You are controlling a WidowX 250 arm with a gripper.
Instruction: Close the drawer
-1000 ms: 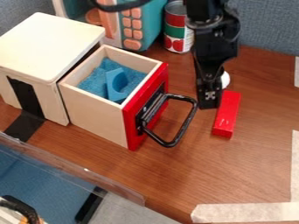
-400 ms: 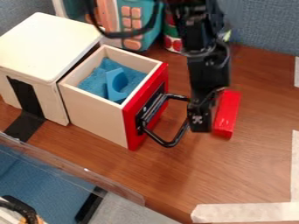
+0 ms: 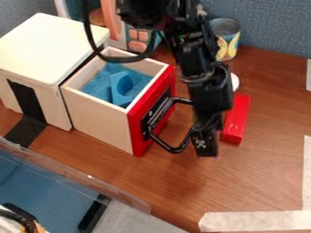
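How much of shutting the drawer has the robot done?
No closing shows yet: the drawer sticks out of its box, with the blue block inside in plain sight. The gripper is at the black handle, perhaps lined up to push; I can't tell if they touch. Pushing it in is left.

drawer handle [image 3: 173, 149] partly hidden behind gripper [image 3: 206, 152], can [image 3: 227, 37] partly hidden, toy microwave [image 3: 137, 35] cut off at top

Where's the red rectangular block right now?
In the camera view, the red rectangular block lies on the brown wooden table, just right of the black claw.
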